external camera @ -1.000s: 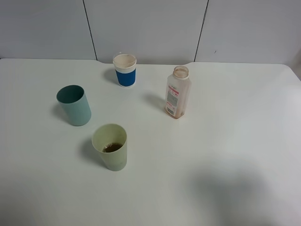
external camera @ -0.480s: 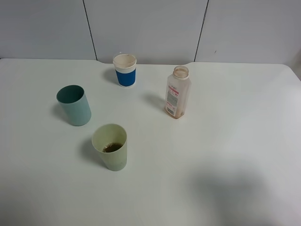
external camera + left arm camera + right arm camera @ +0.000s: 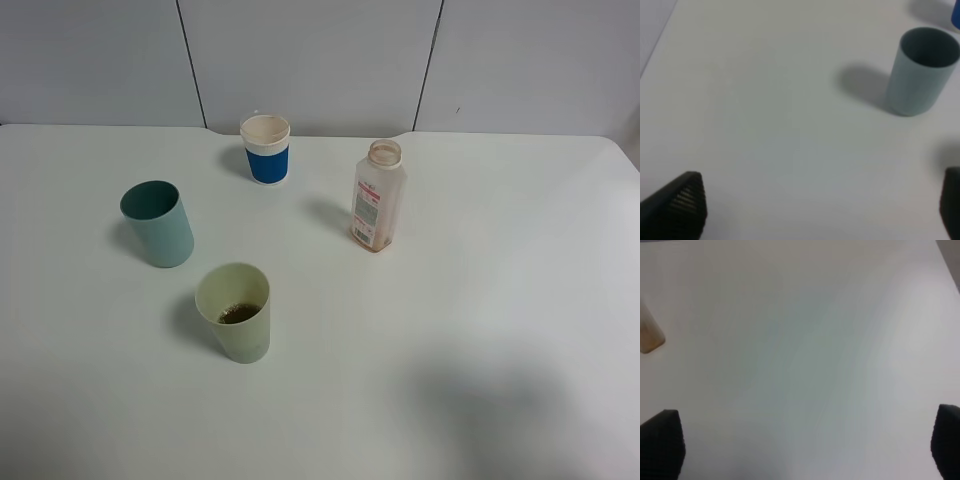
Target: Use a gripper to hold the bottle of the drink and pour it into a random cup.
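The bottle [image 3: 378, 196] stands upright and uncapped on the white table, right of centre; its base shows in the right wrist view [image 3: 649, 336]. The pale yellow-green cup [image 3: 234, 311] stands front left with a little brown drink at its bottom. Neither gripper shows in the exterior high view. My left gripper [image 3: 822, 205] is open and empty over bare table, with the teal cup [image 3: 921, 70] ahead of it. My right gripper [image 3: 807, 445] is open and empty, apart from the bottle.
A teal cup [image 3: 157, 223] stands at the left. A white cup with a blue band [image 3: 266, 148] stands at the back. The white table [image 3: 480, 300] ends at a grey panelled wall [image 3: 320, 60]. A soft shadow lies on the table at the front right.
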